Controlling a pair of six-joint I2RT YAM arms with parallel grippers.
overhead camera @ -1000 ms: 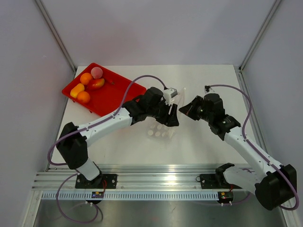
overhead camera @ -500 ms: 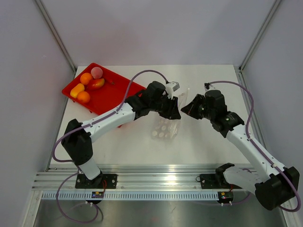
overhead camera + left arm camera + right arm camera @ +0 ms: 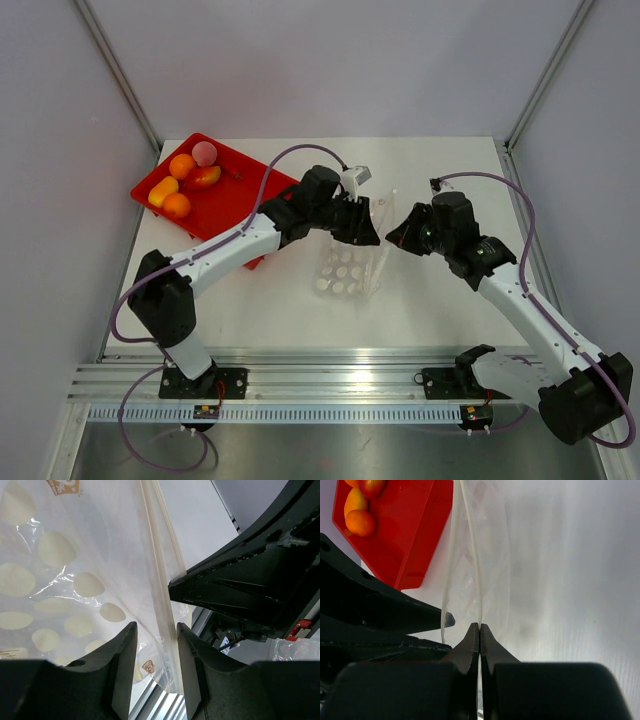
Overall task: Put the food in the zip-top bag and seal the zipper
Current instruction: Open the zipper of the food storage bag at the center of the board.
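Right gripper clamped on one lip of the zipper | left gripper parted, straddling the strip | bag held above tabletop between both | fruit sat in tray, well left, left arm nearer

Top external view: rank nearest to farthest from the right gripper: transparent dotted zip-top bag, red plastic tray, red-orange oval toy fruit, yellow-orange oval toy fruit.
1. transparent dotted zip-top bag: pinched by the right gripper.
2. red plastic tray: back left.
3. red-orange oval toy fruit: inside the tray.
4. yellow-orange oval toy fruit: tray's left corner.
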